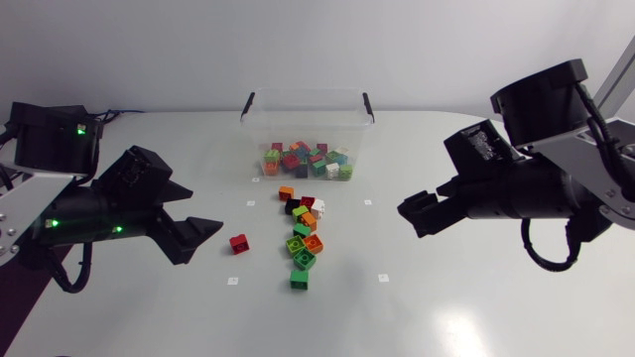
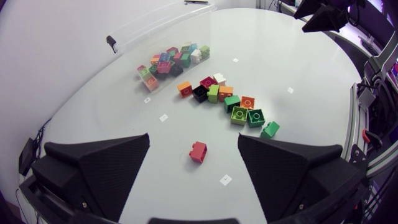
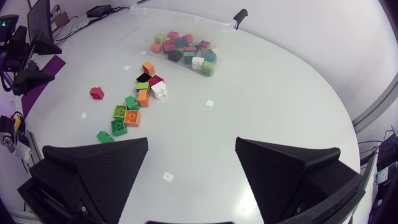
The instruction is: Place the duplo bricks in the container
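Black left pincer (image 1: pixel 201 210), head view: well above the left of the surface (image 1: pixel 476 307), its arm coming in from the left edge; the wedge fingers are spread and aimed right, with the red brick (image 1: pixel 239 243) near their tips.
Matte right pincer (image 1: pixel 415 212), head view: over the right side, aimed left, well apart from every brick.
Clear container (image 1: pixel 306 96), head view: at the far middle, black handles, stored bricks (image 1: pixel 306 159) of many colours inside.
Middle, head view: loose bricks (image 1: pixel 303 236) in orange, green, black, white and red, strung out nearer than the container.
Left wrist view: fingers wide apart, touching nothing; red brick ahead between them, loose bricks beyond, container farther still.
Right wrist view: fingers wide apart over bare surface; loose bricks ahead to one side, container beyond.
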Robot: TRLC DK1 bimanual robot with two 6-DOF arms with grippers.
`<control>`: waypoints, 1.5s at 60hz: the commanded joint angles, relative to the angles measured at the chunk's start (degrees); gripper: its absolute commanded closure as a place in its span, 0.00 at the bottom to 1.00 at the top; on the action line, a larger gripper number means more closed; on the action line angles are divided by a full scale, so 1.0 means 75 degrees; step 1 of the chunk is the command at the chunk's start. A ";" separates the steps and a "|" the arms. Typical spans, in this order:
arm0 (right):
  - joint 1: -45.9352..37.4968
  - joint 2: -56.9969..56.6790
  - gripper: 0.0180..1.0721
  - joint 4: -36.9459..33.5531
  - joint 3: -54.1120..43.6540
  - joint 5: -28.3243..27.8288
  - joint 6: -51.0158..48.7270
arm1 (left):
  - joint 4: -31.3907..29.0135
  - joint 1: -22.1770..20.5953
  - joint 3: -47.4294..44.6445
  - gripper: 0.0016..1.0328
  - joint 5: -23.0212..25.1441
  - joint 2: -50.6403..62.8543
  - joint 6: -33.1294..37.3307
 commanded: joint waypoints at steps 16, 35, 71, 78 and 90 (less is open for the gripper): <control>0.0053 0.0565 0.04 0.0254 0.0102 -0.0164 -0.0203 | 0.0251 -0.0003 0.0313 0.04 -0.0069 0.0617 0.0096; 0.0159 0.1280 0.04 0.0488 0.0395 -0.0246 -0.0379 | 0.0451 0.0360 0.0735 0.04 0.0201 0.1930 0.0787; 0.0487 0.2522 0.04 0.0524 0.0958 -0.0258 -0.0684 | -0.0604 0.0313 0.1953 0.05 0.0459 0.4543 0.2557; 0.0627 0.2745 0.04 0.0524 0.1028 -0.0258 -0.0719 | -0.0733 0.0219 0.2188 0.05 0.0295 0.4988 0.2732; 0.0955 0.3073 0.04 0.0488 0.1098 -0.0258 -0.0859 | -0.0756 0.0032 0.2539 0.07 -0.0033 0.5856 0.2814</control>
